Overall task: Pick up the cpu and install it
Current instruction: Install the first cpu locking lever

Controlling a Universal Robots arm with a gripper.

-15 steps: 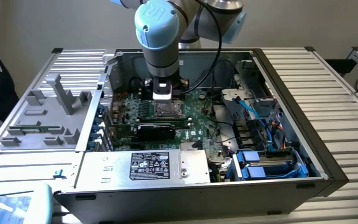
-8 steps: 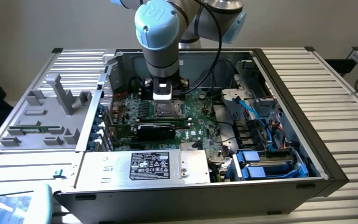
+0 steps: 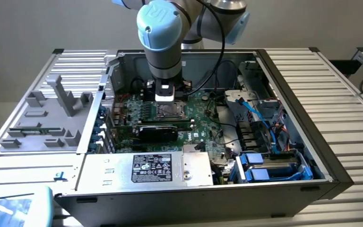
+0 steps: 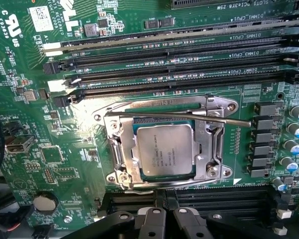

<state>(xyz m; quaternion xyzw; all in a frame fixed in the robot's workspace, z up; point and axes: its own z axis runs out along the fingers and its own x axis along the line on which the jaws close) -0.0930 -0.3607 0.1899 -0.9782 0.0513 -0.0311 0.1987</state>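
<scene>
With the cpu seated square in its socket, the closed, empty gripper should lift straight, clear of the lever.

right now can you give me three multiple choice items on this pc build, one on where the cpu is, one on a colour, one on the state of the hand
1. Where is the cpu?
A. in the socket on the motherboard
B. on the grey tray
C. on the power supply label

2. What colour is the motherboard?
A. red
B. green
C. white

3. What state is the hand in?
A. open wide
B. shut on a cable
C. shut, holding nothing

Answers: 1 A, the silver chip lies inside the metal socket frame. 2 B, the board around the socket is green. 3 C, the fingers sit together with nothing between them, the cpu lying apart from them.
</scene>
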